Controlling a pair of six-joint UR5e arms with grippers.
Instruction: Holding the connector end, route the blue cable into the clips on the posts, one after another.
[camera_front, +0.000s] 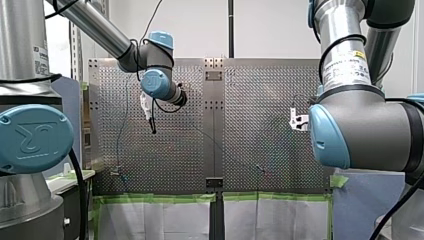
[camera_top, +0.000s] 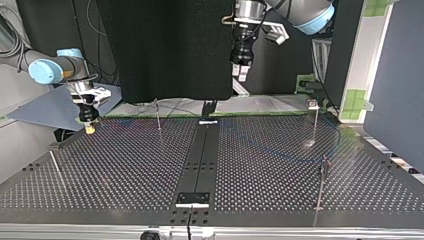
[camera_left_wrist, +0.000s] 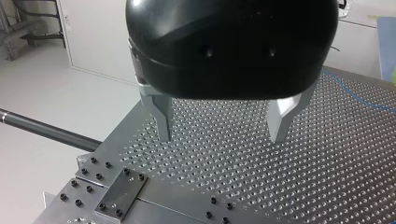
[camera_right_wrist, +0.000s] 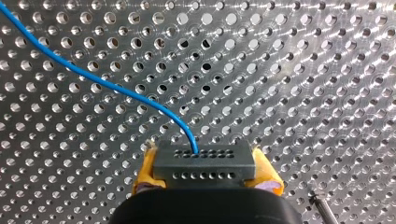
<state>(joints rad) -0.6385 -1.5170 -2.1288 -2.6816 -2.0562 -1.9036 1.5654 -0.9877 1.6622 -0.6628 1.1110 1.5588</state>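
In the right wrist view my right gripper (camera_right_wrist: 205, 171) is shut on a grey connector block (camera_right_wrist: 201, 157), with yellow pads (camera_right_wrist: 145, 170) on both of its sides. A blue cable (camera_right_wrist: 93, 77) leaves the connector's face and curves away over the perforated plate. In the top view that gripper (camera_top: 90, 128) hangs low over the plate's far left corner. My left gripper (camera_left_wrist: 222, 133) is open with nothing between its metal fingers (camera_left_wrist: 161, 119). It is high above the plate's far edge in the top view (camera_top: 241, 73). A stretch of blue cable (camera_left_wrist: 349, 88) lies on the plate beyond it.
Thin posts stand on the plate: one at the far middle-left (camera_top: 157, 114), one at the far right (camera_top: 315, 120), one at the near right (camera_top: 322, 182), one at the near left (camera_top: 55, 162). A dark centre strip (camera_top: 200, 160) divides the plate.
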